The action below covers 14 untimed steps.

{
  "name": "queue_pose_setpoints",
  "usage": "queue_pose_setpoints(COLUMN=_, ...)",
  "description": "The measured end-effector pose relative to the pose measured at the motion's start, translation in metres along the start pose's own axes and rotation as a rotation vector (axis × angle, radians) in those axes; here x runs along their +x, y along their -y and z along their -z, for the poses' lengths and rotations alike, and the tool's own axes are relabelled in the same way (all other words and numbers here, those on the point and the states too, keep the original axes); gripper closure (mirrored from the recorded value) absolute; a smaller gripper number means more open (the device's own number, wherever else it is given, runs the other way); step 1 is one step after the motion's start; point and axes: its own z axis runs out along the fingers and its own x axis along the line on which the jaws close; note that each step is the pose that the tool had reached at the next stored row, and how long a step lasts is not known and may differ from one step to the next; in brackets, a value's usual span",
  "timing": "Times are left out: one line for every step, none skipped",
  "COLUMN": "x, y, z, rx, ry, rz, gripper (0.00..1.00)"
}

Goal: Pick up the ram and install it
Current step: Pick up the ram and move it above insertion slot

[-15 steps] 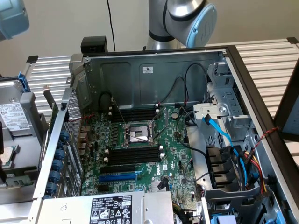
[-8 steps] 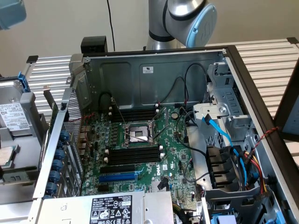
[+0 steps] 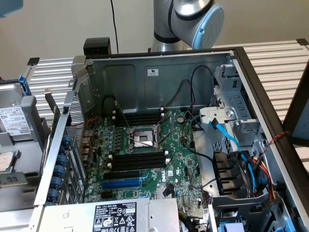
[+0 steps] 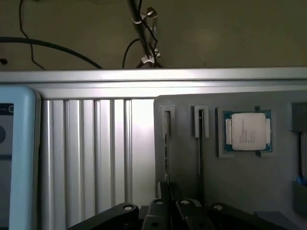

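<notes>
The arm (image 3: 193,19) stands behind the open case (image 3: 145,87). Inside the case lies a green board (image 3: 181,150). On the board I see long black slots (image 3: 137,158), and they are all bare. Just below them is a blue slot (image 3: 123,183). Between the two groups of black slots sits a square metal socket (image 3: 144,139). Black, blue and red wires run along the exterior view's right side of the case.

The hand (image 4: 168,197) is not over the case. In the wrist view it hangs low over a gray tray (image 4: 249,182) that lies on a table of silver strips (image 4: 86,153). The ram (image 4: 166,153) stands on its thin edge in a narrow slot of that tray, so I see it as a thin line. It runs right up to the hand. I cannot tell if the hand is open, closed or gripping the ram. A second narrow slot (image 4: 200,143) lies just beside it. Past that, a square silver chip (image 4: 248,132) rests flat in its own nook of the tray.
</notes>
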Motion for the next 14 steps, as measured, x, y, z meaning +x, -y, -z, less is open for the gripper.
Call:
queue_pose_setpoints(x=0.0, y=0.0, z=0.0023, rx=0.0, ry=-0.0023, rz=0.0, gripper=0.88)
queue_pose_setpoints(x=0.0, y=0.0001, z=0.0045, rx=0.0002, ry=-0.0048, rz=0.0, gripper=0.88)
queue_pose_setpoints(x=0.0, y=0.0, z=0.0067, rx=0.0001, ry=-0.0074, rz=0.0, gripper=0.88)
queue_pose_setpoints(x=0.0, y=0.0, z=0.0087, rx=0.0001, ry=-0.0101, rz=0.0, gripper=0.88)
queue_pose_setpoints(x=0.001, y=0.0001, z=0.0108, rx=0.0002, ry=-0.0128, rz=0.0, gripper=0.88)
queue_pose_setpoints(x=0.001, y=0.0001, z=0.013, rx=0.0003, ry=-0.0159, rz=0.0, gripper=0.88)
queue_pose_setpoints(x=0.001, y=0.0001, z=0.015, rx=0.0003, ry=-0.0189, rz=0.0, gripper=0.88)
queue_pose_setpoints(x=0.001, y=0.0, z=0.017, rx=0.0003, ry=-0.0219, rz=0.0, gripper=0.88)
queue_pose_setpoints(x=0.001, y=0.0001, z=0.0192, rx=0.0005, ry=-0.0251, rz=0.0, gripper=0.88)
queue_pose_setpoints(x=0.001, y=0.0001, z=0.0213, rx=0.0005, ry=-0.0281, rz=0.0, gripper=0.88)
queue_pose_setpoints(x=0.001, y=0.0001, z=0.0237, rx=0.0006, ry=-0.0309, rz=0.0, gripper=0.88)
queue_pose_setpoints(x=0.001, y=0.0, z=0.0264, rx=0.0007, ry=-0.0336, rz=0.0, gripper=0.88)
queue_pose_setpoints(x=0.0, y=0.0001, z=0.029, rx=0.0013, ry=-0.0359, rz=0.0, gripper=0.88)
queue_pose_setpoints(x=-0.001, y=0.0001, z=0.0318, rx=0.0022, ry=-0.0375, rz=0.0, gripper=0.88)
